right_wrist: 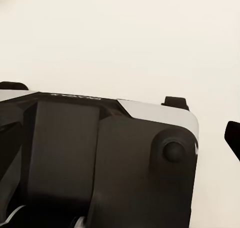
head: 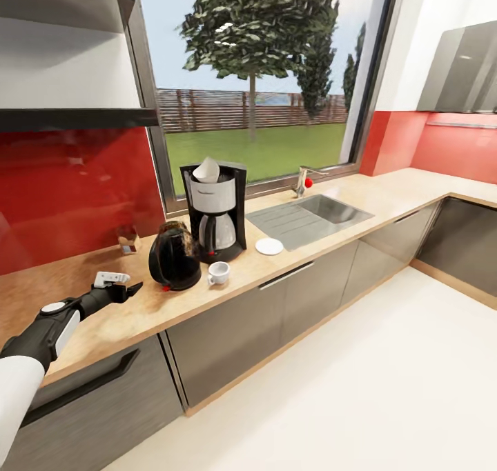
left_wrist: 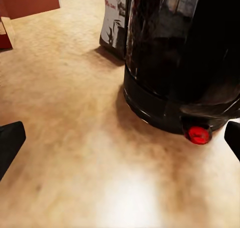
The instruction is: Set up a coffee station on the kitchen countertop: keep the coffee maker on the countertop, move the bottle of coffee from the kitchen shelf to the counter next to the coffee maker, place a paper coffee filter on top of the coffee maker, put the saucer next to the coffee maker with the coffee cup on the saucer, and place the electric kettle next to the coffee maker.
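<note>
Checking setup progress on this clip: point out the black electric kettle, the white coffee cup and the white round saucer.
Black electric kettle [head: 174, 257], head view, on the middle of its rounded body.
White coffee cup [head: 219, 272], head view, on its bowl, standing on the countertop.
White round saucer [head: 269, 247], head view, on its flat centre.

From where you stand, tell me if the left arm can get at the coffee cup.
Probably not directly: the left hand sits open just short of the electric kettle, which stands between it and the coffee cup. It would need to go around.

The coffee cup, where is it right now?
In the head view, the coffee cup sits on the countertop, between the kettle and the empty saucer.
</note>
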You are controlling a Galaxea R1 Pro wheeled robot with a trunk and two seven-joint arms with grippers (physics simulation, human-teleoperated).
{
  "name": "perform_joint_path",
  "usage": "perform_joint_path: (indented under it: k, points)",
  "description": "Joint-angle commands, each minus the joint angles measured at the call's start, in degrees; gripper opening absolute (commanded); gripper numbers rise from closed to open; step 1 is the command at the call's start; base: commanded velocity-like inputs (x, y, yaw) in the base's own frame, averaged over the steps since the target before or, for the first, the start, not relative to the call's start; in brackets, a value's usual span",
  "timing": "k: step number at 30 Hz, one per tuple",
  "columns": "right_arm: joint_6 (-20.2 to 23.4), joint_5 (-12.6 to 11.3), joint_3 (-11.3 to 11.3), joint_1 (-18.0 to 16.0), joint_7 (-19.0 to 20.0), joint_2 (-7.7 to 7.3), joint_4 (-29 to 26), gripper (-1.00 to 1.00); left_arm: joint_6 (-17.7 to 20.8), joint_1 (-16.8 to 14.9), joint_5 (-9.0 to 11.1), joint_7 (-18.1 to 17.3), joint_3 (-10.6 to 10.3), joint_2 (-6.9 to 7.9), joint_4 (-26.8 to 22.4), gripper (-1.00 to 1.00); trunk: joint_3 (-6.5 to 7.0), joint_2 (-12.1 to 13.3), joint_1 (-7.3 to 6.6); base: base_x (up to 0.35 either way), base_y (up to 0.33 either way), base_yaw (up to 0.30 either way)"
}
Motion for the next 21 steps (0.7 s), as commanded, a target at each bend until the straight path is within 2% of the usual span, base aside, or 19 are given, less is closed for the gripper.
perform_joint_path:
  k: [1, 5, 10, 18, 21]
  points:
    - [-0.4, 0.1, 0.1, -0.1, 0.1, 0.00, 0.3, 1.00, 0.4, 0.0, 0.5, -0.3, 0.1, 0.00, 0.0, 1.00, -0.09, -0.1, 0.02, 0.000, 0.000, 0.000]
    - [-0.4, 0.1, 0.0, -0.2, 0.1, 0.00, 0.3, 1.00, 0.4, 0.0, 0.5, -0.3, 0.1, 0.00, 0.0, 1.00, -0.09, -0.1, 0.02, -0.069, 0.073, 0.000]
    - [-0.4, 0.1, 0.0, -0.1, 0.1, 0.00, 0.3, 1.00, 0.4, 0.0, 0.5, -0.3, 0.1, 0.00, 0.0, 1.00, -0.09, -0.1, 0.02, -0.202, 0.240, -0.011]
    - [-0.4, 0.1, 0.0, -0.1, 0.1, 0.01, 0.3, 1.00, 0.0, 0.1, 0.6, -0.4, 0.1, 0.15, 0.1, 1.00, -0.09, -0.1, 0.02, -0.037, 0.042, -0.246]
    - [-0.4, 0.1, 0.0, -0.1, 0.1, 0.00, 0.3, 1.00, -1.4, 0.2, 0.9, -2.0, 0.1, 0.06, 0.4, 1.00, -0.09, -0.1, 0.02, -0.001, 0.001, -0.211]
